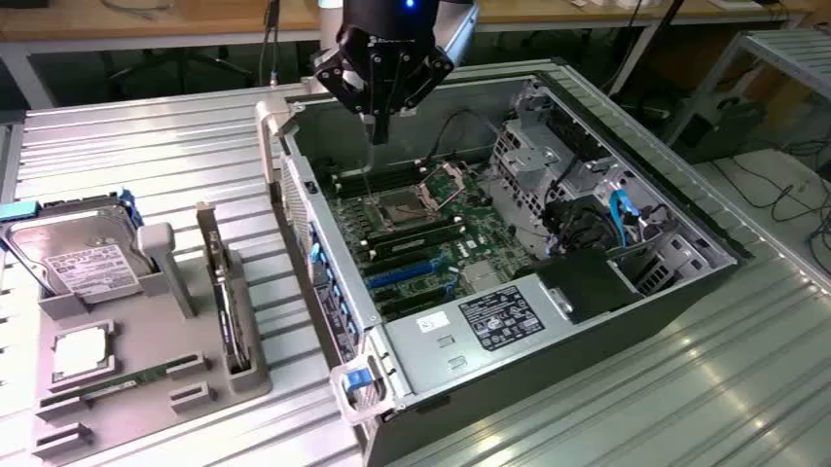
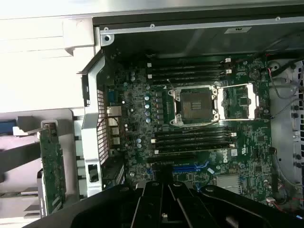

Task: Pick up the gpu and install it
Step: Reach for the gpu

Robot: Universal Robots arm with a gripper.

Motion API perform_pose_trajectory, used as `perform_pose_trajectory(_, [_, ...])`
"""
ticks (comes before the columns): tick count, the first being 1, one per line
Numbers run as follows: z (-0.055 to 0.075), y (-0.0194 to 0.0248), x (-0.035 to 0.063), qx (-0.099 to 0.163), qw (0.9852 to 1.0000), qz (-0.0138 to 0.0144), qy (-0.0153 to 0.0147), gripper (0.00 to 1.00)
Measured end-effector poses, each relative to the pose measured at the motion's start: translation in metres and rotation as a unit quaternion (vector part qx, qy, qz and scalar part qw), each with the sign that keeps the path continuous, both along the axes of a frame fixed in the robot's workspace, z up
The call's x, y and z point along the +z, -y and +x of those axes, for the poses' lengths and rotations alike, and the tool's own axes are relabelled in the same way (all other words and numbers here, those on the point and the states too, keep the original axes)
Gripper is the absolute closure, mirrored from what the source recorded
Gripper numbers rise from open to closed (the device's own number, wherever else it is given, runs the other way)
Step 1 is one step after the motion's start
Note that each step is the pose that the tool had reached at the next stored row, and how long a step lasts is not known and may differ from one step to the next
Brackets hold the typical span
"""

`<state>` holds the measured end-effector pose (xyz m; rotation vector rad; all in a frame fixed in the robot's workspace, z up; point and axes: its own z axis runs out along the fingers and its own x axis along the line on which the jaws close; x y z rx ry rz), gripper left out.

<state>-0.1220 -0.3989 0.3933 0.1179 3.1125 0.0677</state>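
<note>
In the exterior view, a grey tray (image 1: 166, 336) on the slatted metal desk (image 1: 156, 146) carries a hard drive (image 1: 81, 265) at its ten o'clock. The gpu (image 1: 224, 302) stands on edge along the tray's three o'clock side, untouched, at nine o'clock of the open computer case (image 1: 688, 243). Over the case's twelve o'clock end hangs the hand (image 1: 379, 136), fingers pinched together, holding nothing.

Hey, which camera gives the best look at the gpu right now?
The wrist view: the gpu shows its green board face, standing on edge beside the open case. The exterior view shows the gpu edge-on, a thin dark strip upright in the grey tray at that view's left.
</note>
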Motion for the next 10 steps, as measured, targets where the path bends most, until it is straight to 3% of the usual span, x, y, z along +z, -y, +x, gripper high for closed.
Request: perform_pose_trajectory(10, [-0.018, 0.0, 0.0, 0.0, 1.0, 0.0, 0.0, 0.89])
